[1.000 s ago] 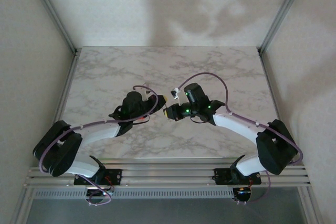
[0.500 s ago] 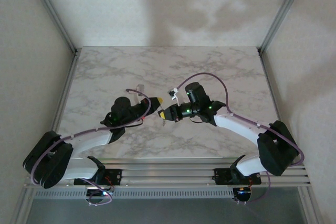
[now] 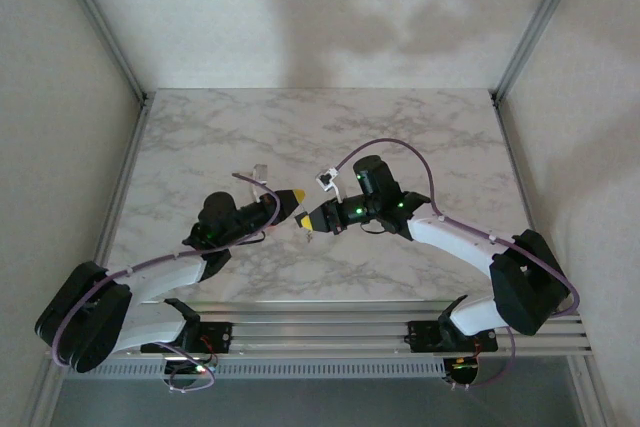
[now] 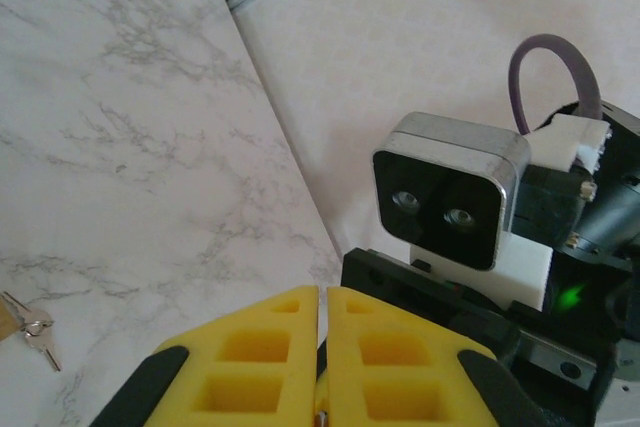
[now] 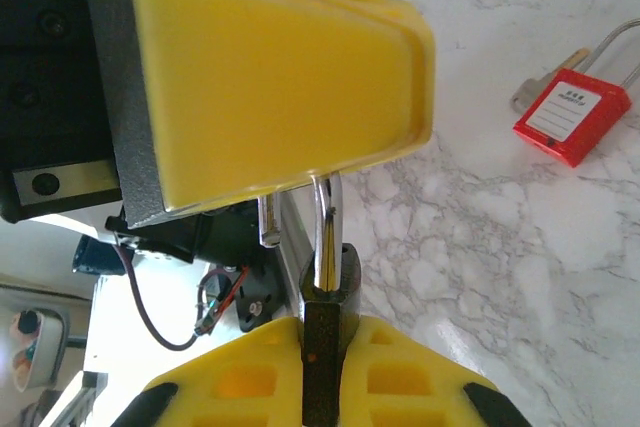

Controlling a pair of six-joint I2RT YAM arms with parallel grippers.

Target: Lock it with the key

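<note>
My right gripper (image 5: 322, 347) is shut on the body of a dark padlock (image 5: 323, 342). The padlock's steel shackle (image 5: 325, 222) stands up out of it, open, with its short leg free. The shackle's top is hidden behind a yellow finger (image 5: 270, 77) of my left gripper. My left gripper (image 4: 322, 297) is shut, and a sliver of metal shows low between its pads; I cannot tell what it is. From above, the left gripper (image 3: 297, 197) and the right gripper (image 3: 309, 219) meet tip to tip over the table's middle. Small keys (image 4: 35, 332) lie on the marble.
A red padlock (image 5: 572, 112) with a white label lies on the marble table (image 3: 430, 137), with a key beside it. The right wrist camera (image 4: 450, 192) sits close in front of my left fingers. Frame posts and white walls enclose the table.
Both grippers have shifted left together. The left arm has drawn back towards its base and the right gripper has followed with the padlock.
</note>
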